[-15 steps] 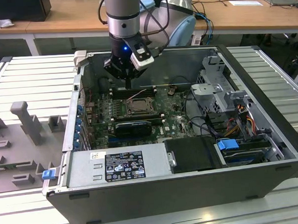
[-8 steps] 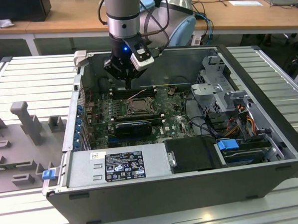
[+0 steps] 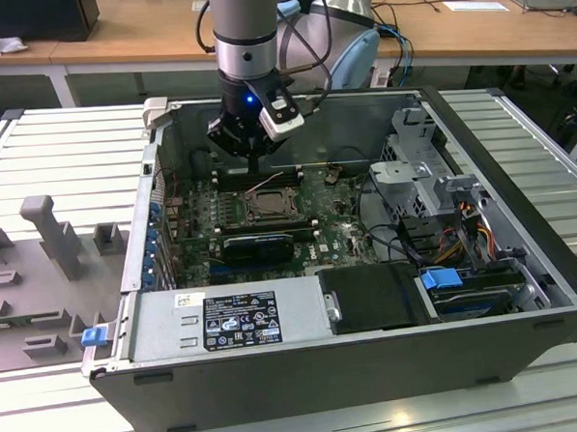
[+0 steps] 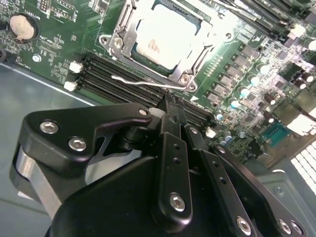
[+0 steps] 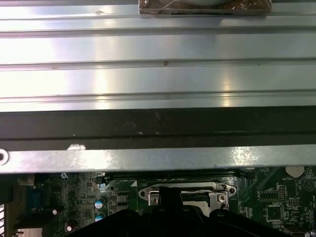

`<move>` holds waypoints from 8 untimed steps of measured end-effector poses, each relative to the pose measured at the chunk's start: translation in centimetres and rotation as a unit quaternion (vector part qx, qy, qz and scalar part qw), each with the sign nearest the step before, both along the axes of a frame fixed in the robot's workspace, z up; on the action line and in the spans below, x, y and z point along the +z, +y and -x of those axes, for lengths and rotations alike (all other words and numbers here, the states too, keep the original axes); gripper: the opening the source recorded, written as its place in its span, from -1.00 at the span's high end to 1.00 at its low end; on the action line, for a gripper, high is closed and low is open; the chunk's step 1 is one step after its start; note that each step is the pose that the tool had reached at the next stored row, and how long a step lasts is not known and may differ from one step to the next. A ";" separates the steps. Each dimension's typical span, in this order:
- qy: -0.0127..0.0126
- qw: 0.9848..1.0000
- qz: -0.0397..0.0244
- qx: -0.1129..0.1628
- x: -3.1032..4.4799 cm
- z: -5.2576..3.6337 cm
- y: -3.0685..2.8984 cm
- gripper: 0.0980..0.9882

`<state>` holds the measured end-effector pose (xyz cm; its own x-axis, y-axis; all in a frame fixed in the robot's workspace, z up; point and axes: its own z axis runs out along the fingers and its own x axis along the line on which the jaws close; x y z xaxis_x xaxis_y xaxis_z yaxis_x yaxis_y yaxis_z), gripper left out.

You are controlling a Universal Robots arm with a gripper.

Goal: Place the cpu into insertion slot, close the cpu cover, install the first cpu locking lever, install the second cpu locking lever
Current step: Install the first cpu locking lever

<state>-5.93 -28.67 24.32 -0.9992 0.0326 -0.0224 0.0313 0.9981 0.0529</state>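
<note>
The cpu (image 4: 163,37) lies pale and flat in the insertion slot (image 3: 260,207), which sits on the green board inside the open computer case. The cpu cover (image 4: 123,38), a metal frame with a wide window, is down around the chip. A thin wire locking lever (image 4: 143,83) runs along the socket's edge nearest my fingers. My gripper (image 4: 170,106) hangs just off that edge, its black fingers pressed together with nothing between them. The exterior view has the gripper (image 3: 255,169) above the far side of the socket. The socket frame (image 5: 185,193) also appears in the first wrist view.
Black memory slots (image 4: 108,71) lie between my fingers and the socket. A coin cell (image 4: 22,27) sits on the board. The case's metal wall (image 5: 158,158) stands close behind the gripper. Drive cages and cables (image 3: 433,194) fill the exterior view's right.
</note>
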 end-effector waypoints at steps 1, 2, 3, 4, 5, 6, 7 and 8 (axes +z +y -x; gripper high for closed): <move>0.000 1.000 0.000 0.000 0.00 0.00 0.00 0.98; 0.000 1.000 0.000 0.000 0.00 0.00 0.00 0.98; 0.000 1.000 0.000 0.000 -0.01 0.00 0.00 0.98; 0.000 1.000 0.000 0.000 -0.01 -0.01 0.00 0.98; 0.000 1.000 0.000 0.000 -0.01 -0.02 0.00 0.98; 0.000 1.000 0.000 0.000 -0.02 -0.06 0.00 0.98; 0.000 1.000 0.000 0.000 -0.04 -0.07 0.00 0.98; 0.000 1.000 0.000 0.000 -0.04 -0.07 0.00 0.98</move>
<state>-5.87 -28.67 24.27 -0.9992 0.0325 -0.0225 0.0313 0.9981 0.0530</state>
